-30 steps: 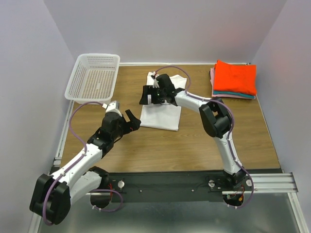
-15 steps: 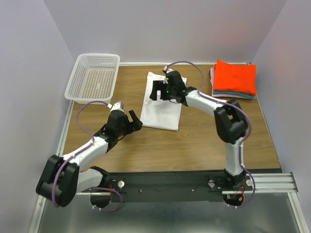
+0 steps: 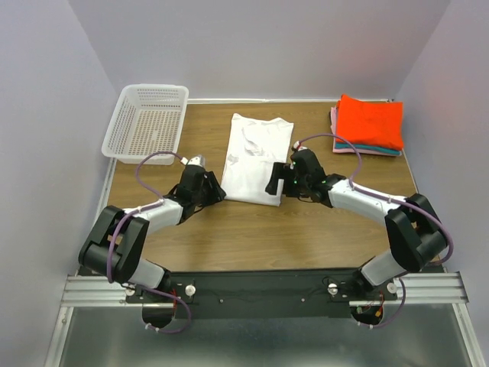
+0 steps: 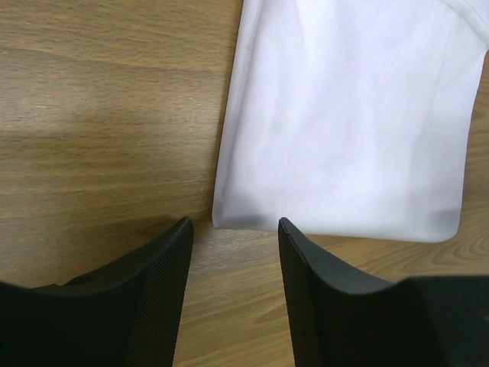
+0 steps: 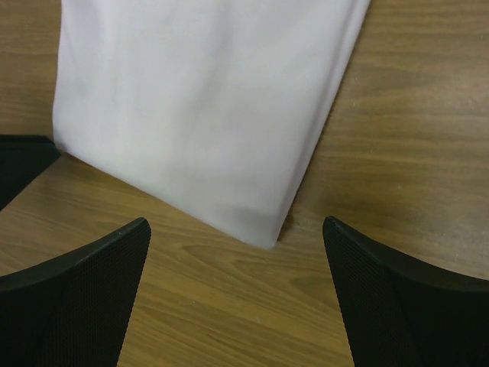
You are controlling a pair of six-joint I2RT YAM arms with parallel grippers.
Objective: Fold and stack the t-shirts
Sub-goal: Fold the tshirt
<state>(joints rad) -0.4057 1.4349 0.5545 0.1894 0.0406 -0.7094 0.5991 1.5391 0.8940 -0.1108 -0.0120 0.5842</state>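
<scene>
Pincers first: you have both of them open and holding nothing. Your left pincer [image 3: 215, 191] sits low over the worktop [image 3: 306, 229] at the near left corner of the white t-shirt [image 3: 256, 157]. In the left wrist view its black fingers [image 4: 164, 290] stand a moderate gap apart. The shirt's rounded corner lies just beyond the tips rather than between them, and there is bare wood under the gap.

Your right pincer [image 3: 273, 180] is at the shirt's right edge, close to the near right corner, and is spread much wider. In the right wrist view that corner points into the space between the two tips, but neither tip closes on it. You cannot tell from these views whether your left pincer touches the cloth, but your right one is clear of it.

The white t-shirt lies flat in the middle of the worktop. It is folded lengthwise into a long narrow panel that runs from the far edge toward you, and its ends are about equally wide. A few soft creases show near its far end.

Off at the far right corner, well apart from it, you have the folded stack. The orange-red shirt [image 3: 370, 122] is on top. The teal shirt [image 3: 374, 150] shows as a thin edge under it, and the pink shirt [image 3: 335, 121] peeks out at the left side. The white mesh basket [image 3: 149, 122] stands at the far left corner.
</scene>
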